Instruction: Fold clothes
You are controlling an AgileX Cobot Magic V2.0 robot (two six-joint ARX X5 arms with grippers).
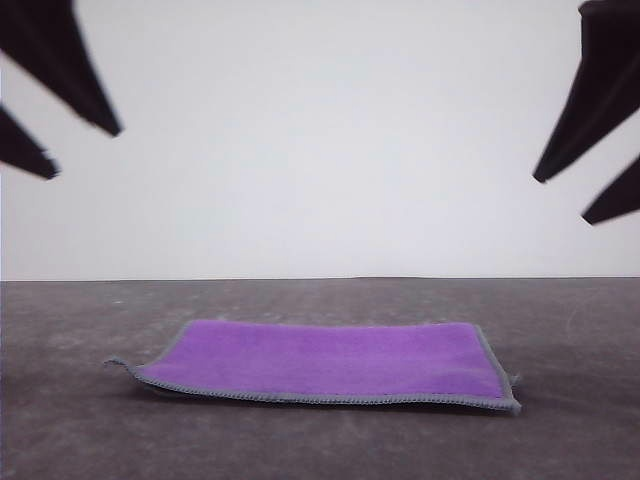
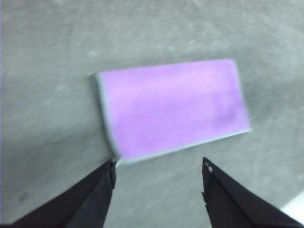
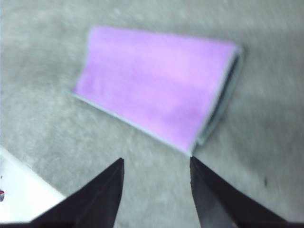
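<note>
The clothes point(image 1: 335, 362) are one purple cloth with a grey stitched hem, lying doubled over as a flat rectangle in the middle of the grey table. Its two layers show at the right end. My left gripper point(image 1: 55, 150) hangs high at the upper left, open and holding nothing. High at the upper right, my right gripper point(image 1: 590, 195) is open as well, with nothing in it. In the left wrist view the cloth point(image 2: 173, 107) lies beyond the open gripper point(image 2: 159, 173). In the right wrist view the cloth point(image 3: 156, 85) lies beyond that open gripper point(image 3: 156, 164).
The grey table point(image 1: 80, 430) stretches around the cloth on all sides, with a white wall point(image 1: 320, 140) behind it. A white surface point(image 3: 21, 194) shows at the table's edge in the right wrist view, and a small white patch point(image 2: 294, 209) in the left wrist view.
</note>
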